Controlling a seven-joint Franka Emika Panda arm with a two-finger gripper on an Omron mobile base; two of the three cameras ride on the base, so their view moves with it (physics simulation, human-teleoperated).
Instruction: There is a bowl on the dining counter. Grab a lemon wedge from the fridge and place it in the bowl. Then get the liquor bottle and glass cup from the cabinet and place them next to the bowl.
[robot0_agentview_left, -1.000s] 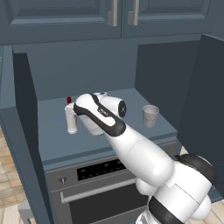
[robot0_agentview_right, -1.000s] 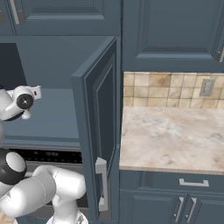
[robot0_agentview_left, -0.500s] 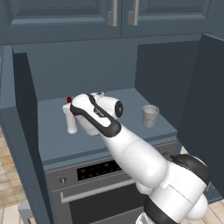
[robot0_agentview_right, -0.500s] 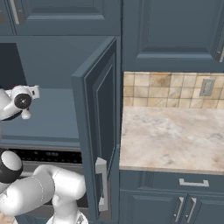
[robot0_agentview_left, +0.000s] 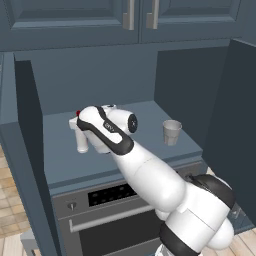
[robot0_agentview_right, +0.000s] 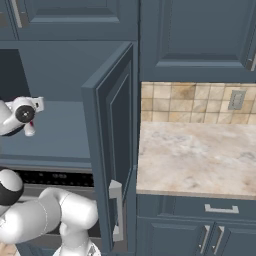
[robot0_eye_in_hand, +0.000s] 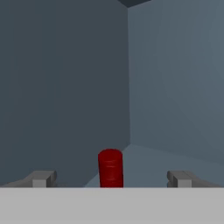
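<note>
The liquor bottle (robot0_agentview_left: 82, 142), white with a red cap (robot0_eye_in_hand: 110, 167), stands at the left of the open cabinet's shelf (robot0_agentview_left: 145, 117). My gripper (robot0_eye_in_hand: 112, 179) is open and level with the bottle's top, and the cap rises midway between the two fingertips (robot0_eye_in_hand: 43, 178) without touching them. In the right base view the hand (robot0_agentview_right: 22, 114) hangs at the far left, with the bottle (robot0_agentview_right: 30, 131) partly behind it. The glass cup (robot0_agentview_left: 171, 132) stands upright at the right of the same shelf, well apart from the hand. The bowl and the lemon wedge are out of view.
Both cabinet doors stand open, one on the left (robot0_agentview_left: 27, 150) and one on the right (robot0_agentview_right: 112, 150). An oven (robot0_agentview_left: 100, 200) sits under the shelf. A marble counter (robot0_agentview_right: 200, 155) with a tiled backsplash (robot0_agentview_right: 190, 97) lies to the right.
The hand has crept a little to the left, closer to the bottle. The jaws have stayed open, and the bottle and the cup have not moved.
</note>
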